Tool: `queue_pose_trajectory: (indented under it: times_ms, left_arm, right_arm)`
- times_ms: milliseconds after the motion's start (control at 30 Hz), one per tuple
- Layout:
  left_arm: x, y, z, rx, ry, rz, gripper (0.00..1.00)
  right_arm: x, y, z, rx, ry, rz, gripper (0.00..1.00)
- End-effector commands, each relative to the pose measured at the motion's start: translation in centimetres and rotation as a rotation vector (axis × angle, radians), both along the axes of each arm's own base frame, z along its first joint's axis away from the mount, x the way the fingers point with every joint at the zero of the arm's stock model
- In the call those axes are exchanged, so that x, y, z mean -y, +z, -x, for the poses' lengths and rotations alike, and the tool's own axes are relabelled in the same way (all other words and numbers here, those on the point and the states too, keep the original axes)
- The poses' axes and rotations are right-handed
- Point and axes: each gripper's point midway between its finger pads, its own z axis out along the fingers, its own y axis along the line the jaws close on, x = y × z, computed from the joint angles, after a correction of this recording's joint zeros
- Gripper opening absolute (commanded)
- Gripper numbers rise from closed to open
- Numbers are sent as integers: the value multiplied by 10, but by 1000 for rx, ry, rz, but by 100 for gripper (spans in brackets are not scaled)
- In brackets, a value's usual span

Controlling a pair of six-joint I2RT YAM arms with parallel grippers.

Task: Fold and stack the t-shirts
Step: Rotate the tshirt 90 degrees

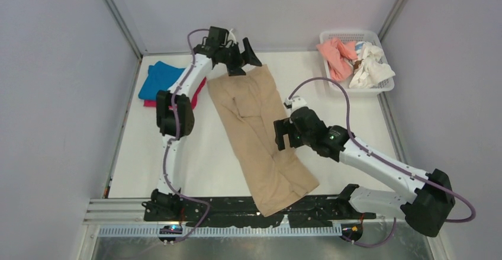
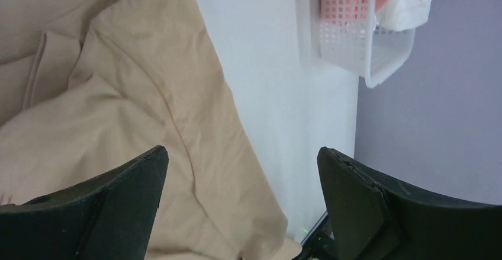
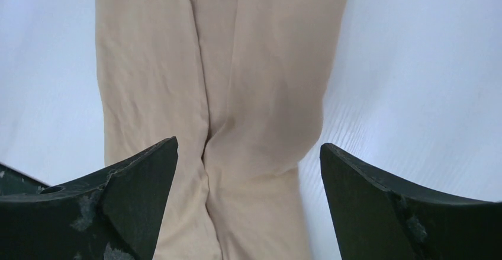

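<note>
The tan t-shirt lies in a long narrow strip, folded lengthwise, from the table's far middle to the near edge; it also shows in the left wrist view and the right wrist view. My left gripper is open above the strip's far end, holding nothing. My right gripper is open over the strip's right edge at mid-length, empty. A blue t-shirt lies on a magenta-pink t-shirt at far left. A salmon-pink t-shirt and a white t-shirt sit in the basket.
The white mesh basket stands at the far right corner and shows in the left wrist view. Grey walls enclose the table. The tan strip's near end hangs over the black rail at the front edge.
</note>
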Motion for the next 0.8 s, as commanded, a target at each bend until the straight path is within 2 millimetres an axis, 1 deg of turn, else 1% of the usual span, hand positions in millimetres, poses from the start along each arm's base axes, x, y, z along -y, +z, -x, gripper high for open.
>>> queue_pose_trajectory:
  times_ms: [0, 33, 67, 100, 133, 167, 200, 233, 267, 300, 333, 367, 400, 433, 467, 500, 533, 567, 600, 667, 700, 733, 767]
  left_arm:
    - [-48, 127, 59, 291, -3, -131, 100]
    - [-58, 122, 70, 289, 9, -171, 100]
    - [-70, 116, 83, 279, 31, -203, 100]
    - [-82, 113, 94, 271, 59, -228, 100]
    - [-93, 104, 106, 257, 85, -258, 100]
    - [-106, 97, 118, 251, 116, -289, 100]
    - [-121, 89, 128, 245, 159, -329, 100]
    - [-136, 81, 139, 243, 207, -369, 100]
    - [-149, 74, 150, 241, 252, -397, 100]
    - [-161, 69, 160, 243, 292, -416, 100]
    - [-170, 65, 170, 245, 335, -418, 100]
    - [-177, 60, 178, 250, 366, -416, 100]
    - [-182, 53, 187, 246, 392, -418, 99]
    - [-188, 46, 195, 242, 423, -420, 100]
    - [-192, 39, 202, 234, 448, -421, 100]
    - [-195, 31, 209, 228, 460, -420, 100]
    - [-198, 17, 218, 217, 467, -427, 100]
    - [-200, 10, 224, 215, 474, -426, 100]
    - [-202, 3, 230, 213, 475, -425, 100]
    - [-213, -8, 239, 210, 512, -461, 100]
    - [-216, -13, 242, 207, 521, -472, 100]
    - [-218, -15, 246, 211, 528, -475, 100]
    - [-219, -18, 248, 216, 532, -469, 100]
  right_arm:
    - [-16, 56, -65, 199, -129, -46, 95]
    - [-19, 55, -75, 199, -140, -53, 95]
    - [-29, 70, -86, 234, -141, -109, 95]
    - [-32, 64, -96, 224, -153, -104, 95]
    - [-40, 76, -107, 254, -153, -133, 95]
    - [-47, 62, -115, 233, -145, -105, 95]
    - [-54, 71, -123, 256, -119, -103, 95]
    - [-62, 54, -130, 230, -85, -56, 95]
    - [-69, 59, -138, 240, -74, -54, 95]
    - [-75, 39, -143, 207, -50, -12, 95]
    - [-83, 41, -150, 208, -39, -9, 95]
    - [-89, 20, -154, 171, -17, 27, 95]
    - [-97, 22, -160, 174, -6, 26, 95]
    - [-103, 1, -163, 137, 13, 57, 95]
    - [-111, -13, -167, 109, 29, 83, 95]
    - [-115, -19, -169, 99, 43, 105, 95]
    - [-121, -30, -171, 78, 55, 136, 95]
    - [-123, -36, -173, 78, 66, 167, 95]
    - [-130, -45, -174, 64, 85, 192, 95]
    - [-138, -55, -178, 56, 112, 230, 95]
    - [-143, -53, -182, 65, 117, 233, 95]
    - [-142, -66, -181, 40, 120, 260, 95]
    - [-143, -63, -186, 49, 106, 266, 95]
